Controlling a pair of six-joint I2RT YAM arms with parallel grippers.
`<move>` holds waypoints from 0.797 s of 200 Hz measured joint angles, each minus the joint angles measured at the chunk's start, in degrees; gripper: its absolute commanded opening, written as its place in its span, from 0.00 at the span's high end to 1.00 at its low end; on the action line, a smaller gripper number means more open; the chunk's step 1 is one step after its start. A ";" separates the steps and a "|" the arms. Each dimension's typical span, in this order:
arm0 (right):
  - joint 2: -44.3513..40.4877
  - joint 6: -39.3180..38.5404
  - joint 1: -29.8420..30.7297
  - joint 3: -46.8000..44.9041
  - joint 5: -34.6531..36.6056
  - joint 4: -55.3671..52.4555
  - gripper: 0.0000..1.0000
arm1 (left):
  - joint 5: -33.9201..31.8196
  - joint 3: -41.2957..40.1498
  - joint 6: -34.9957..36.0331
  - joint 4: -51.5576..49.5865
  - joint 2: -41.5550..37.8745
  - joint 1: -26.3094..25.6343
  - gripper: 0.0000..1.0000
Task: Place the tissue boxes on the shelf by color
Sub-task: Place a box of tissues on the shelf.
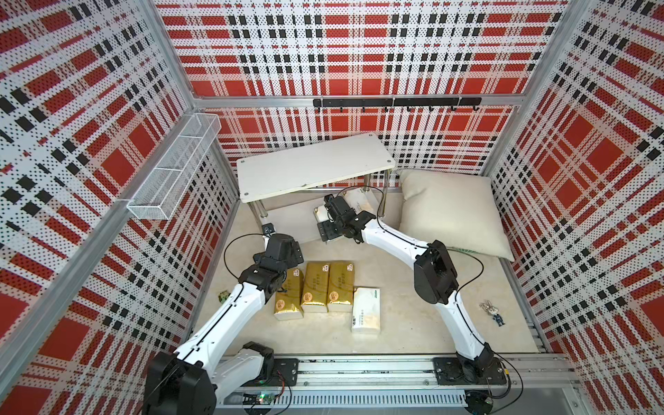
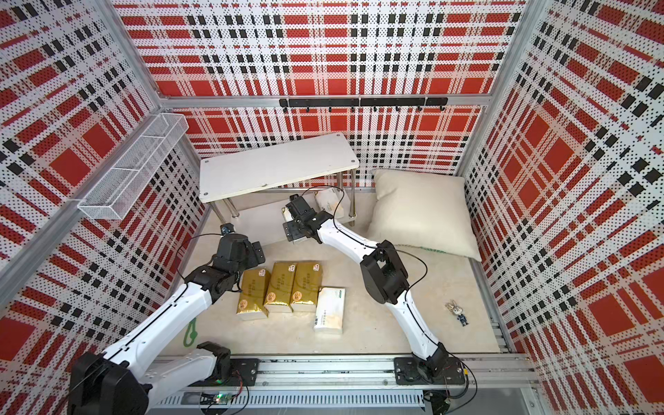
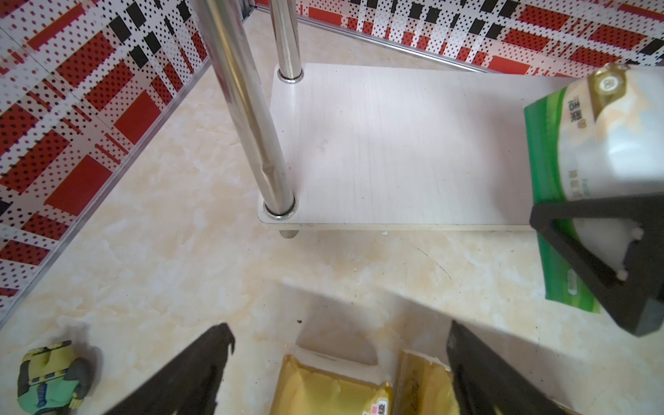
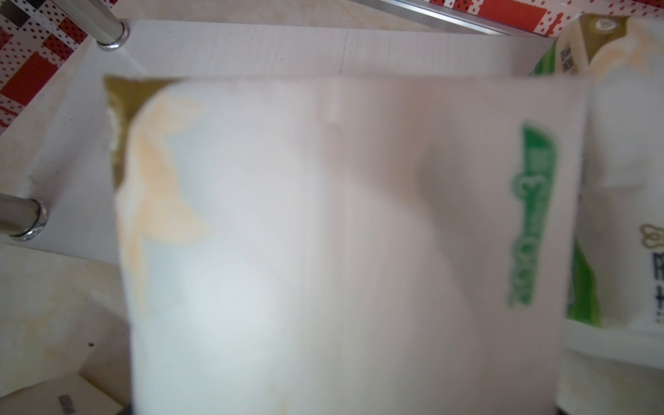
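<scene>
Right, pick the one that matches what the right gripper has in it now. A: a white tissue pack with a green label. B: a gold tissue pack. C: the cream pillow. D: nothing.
A: the right gripper is closed around a white tissue pack with a green label, carried at the lower board of the shelf.

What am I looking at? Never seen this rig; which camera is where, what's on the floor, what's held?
Two white robot arms, each ending in a claw. Two pictures look down from overhead; the other two come from cameras on the wrists. The right claw holds a white tissue pack at the lower board of the shelf, beside another white pack already lying there. The left claw hovers open and empty. On the floor: three gold packs, one more white pack on the floor, a cream pillow, a keychain.
</scene>
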 measured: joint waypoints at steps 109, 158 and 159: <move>4.35 -0.81 0.00 1.49 2.08 4.66 0.09 | 0.07 -0.37 0.09 0.07 -0.09 0.02 0.02; 6.91 -0.26 0.00 4.24 2.27 6.29 0.08 | 0.24 -0.39 0.11 0.13 -0.09 0.02 0.02; 6.91 -0.26 0.00 4.24 2.25 6.32 0.08 | 0.24 -0.42 0.11 0.11 -0.09 0.02 0.02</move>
